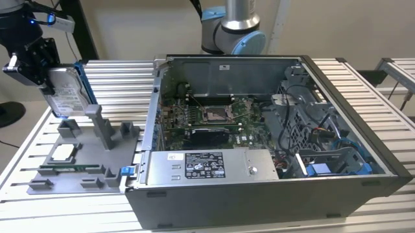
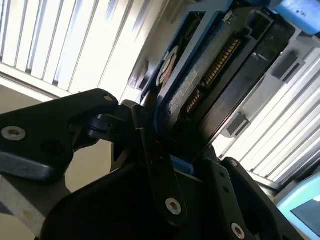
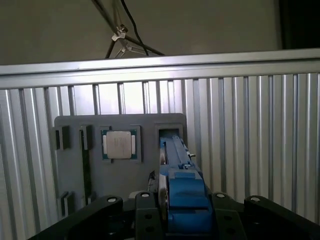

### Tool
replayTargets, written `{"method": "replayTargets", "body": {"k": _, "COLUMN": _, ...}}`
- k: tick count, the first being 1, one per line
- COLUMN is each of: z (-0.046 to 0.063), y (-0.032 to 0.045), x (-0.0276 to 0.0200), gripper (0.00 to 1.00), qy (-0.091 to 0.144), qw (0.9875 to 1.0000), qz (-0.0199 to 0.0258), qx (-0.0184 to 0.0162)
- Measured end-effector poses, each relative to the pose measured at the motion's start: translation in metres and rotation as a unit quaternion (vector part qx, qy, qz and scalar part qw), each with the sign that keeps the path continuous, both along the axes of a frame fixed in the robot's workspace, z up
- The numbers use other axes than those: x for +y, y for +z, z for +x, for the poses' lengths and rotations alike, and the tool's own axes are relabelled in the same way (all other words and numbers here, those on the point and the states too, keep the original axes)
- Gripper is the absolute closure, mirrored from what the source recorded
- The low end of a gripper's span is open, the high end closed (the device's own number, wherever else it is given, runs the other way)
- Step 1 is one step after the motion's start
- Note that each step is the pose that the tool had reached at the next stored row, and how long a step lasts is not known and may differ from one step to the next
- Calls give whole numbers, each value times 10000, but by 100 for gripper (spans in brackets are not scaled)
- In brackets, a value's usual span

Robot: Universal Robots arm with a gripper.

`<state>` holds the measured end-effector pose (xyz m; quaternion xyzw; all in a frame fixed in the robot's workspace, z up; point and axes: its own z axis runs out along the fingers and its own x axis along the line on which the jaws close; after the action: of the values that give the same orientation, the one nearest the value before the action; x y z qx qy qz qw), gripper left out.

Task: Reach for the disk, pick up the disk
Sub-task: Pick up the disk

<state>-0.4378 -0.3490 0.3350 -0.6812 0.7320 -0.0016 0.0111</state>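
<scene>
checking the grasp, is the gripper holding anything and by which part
The gripper holds the disk by its upper end, with the disk hanging upright.

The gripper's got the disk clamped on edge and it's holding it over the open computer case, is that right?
Not quite. The gripper does clamp the disk on edge, but over the grey tray on the exterior view's left, beside the computer case, not over it. The exterior view shows this.
</scene>
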Motion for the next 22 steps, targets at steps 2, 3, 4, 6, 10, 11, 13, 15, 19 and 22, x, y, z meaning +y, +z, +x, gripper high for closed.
{"method": "replayTargets", "body": {"k": 2, "z": 0, "y": 34, "x": 0, "gripper": 100, "qy": 0, "qw": 10000, "qz": 0, "qx": 0}}
{"method": "replayTargets", "body": {"k": 3, "z": 0, "y": 50, "x": 0, "gripper": 100, "qy": 0, "qw": 10000, "qz": 0, "qx": 0}}
{"method": "replayTargets", "body": {"k": 4, "z": 0, "y": 65, "x": 0, "gripper": 100, "qy": 0, "qw": 10000, "qz": 0, "qx": 1}}
{"method": "replayTargets", "body": {"k": 6, "z": 0, "y": 95, "x": 0, "gripper": 100, "qy": 0, "qw": 10000, "qz": 0, "qx": 1}}
{"method": "replayTargets", "body": {"k": 10, "z": 0, "y": 153, "x": 0, "gripper": 100, "qy": 0, "qw": 10000, "qz": 0, "qx": 0}}
{"method": "replayTargets", "body": {"k": 11, "z": 0, "y": 167, "x": 0, "gripper": 100, "qy": 0, "qw": 10000, "qz": 0, "qx": 0}}
{"method": "replayTargets", "body": {"k": 13, "z": 0, "y": 195, "x": 0, "gripper": 100, "qy": 0, "qw": 10000, "qz": 0, "qx": 0}}
{"method": "replayTargets", "body": {"k": 15, "z": 0, "y": 220, "x": 0, "gripper": 100, "qy": 0, "qw": 10000, "qz": 0, "qx": 0}}
{"method": "replayTargets", "body": {"k": 19, "z": 0, "y": 270, "x": 0, "gripper": 100, "qy": 0, "qw": 10000, "qz": 0, "qx": 0}}
{"method": "replayTargets", "body": {"k": 22, "z": 0, "y": 307, "x": 0, "gripper": 100, "qy": 0, "qw": 10000, "qz": 0, "qx": 1}}
